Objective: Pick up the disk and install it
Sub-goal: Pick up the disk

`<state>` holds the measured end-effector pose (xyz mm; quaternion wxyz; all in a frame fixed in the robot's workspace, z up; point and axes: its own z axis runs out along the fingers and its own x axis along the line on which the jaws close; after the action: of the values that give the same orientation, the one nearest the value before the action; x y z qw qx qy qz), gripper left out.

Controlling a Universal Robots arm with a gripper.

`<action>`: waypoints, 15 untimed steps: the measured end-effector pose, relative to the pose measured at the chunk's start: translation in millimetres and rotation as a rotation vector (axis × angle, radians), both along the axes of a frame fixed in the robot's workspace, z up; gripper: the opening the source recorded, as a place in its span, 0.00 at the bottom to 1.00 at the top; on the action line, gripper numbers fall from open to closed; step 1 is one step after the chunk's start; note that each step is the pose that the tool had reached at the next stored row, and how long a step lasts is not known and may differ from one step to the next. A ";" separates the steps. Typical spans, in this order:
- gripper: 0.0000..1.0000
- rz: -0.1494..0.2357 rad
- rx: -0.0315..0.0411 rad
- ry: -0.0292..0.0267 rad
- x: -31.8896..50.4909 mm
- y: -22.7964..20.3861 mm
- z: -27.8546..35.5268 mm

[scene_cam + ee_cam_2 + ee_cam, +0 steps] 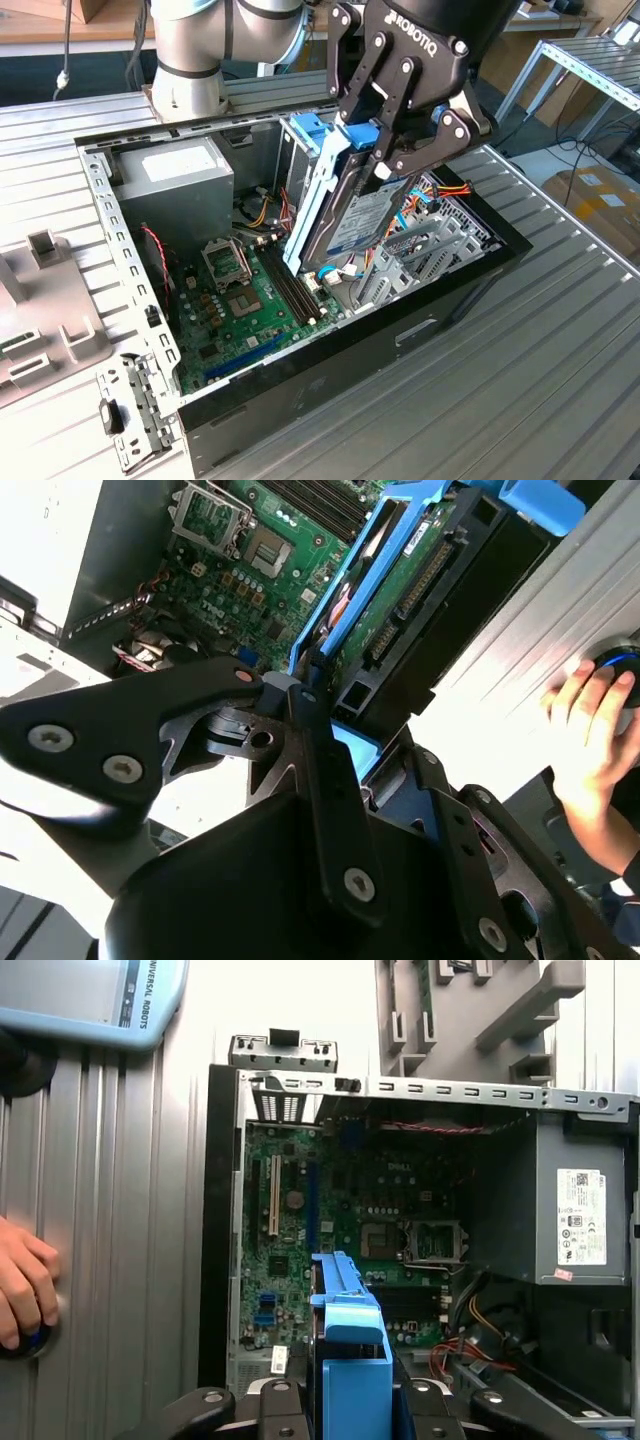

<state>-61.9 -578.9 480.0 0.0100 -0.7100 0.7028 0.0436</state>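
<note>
Disk hangs steeply tilted above the open computer case, its lower end well above the motherboard. The gripper pinches its upper, blue-railed end, as far as I can see. A person's hand rests on the bench.

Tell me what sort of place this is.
Likely a robotics lab or workshop: an opened computer case sits on a ribbed metal table, the arm's hand grips a disk over it, and a cardboard box and metal rack stand nearby.
</note>
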 end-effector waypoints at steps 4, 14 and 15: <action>0.37 -0.002 0.0000 0.0000 0.2 -0.3 0.0; 0.37 -0.002 0.0000 0.0000 0.3 -2.2 0.0; 0.37 -0.002 0.0000 0.0000 0.4 -2.5 -0.1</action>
<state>-61.5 -581.4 479.9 0.0101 -0.7093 0.7035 0.0435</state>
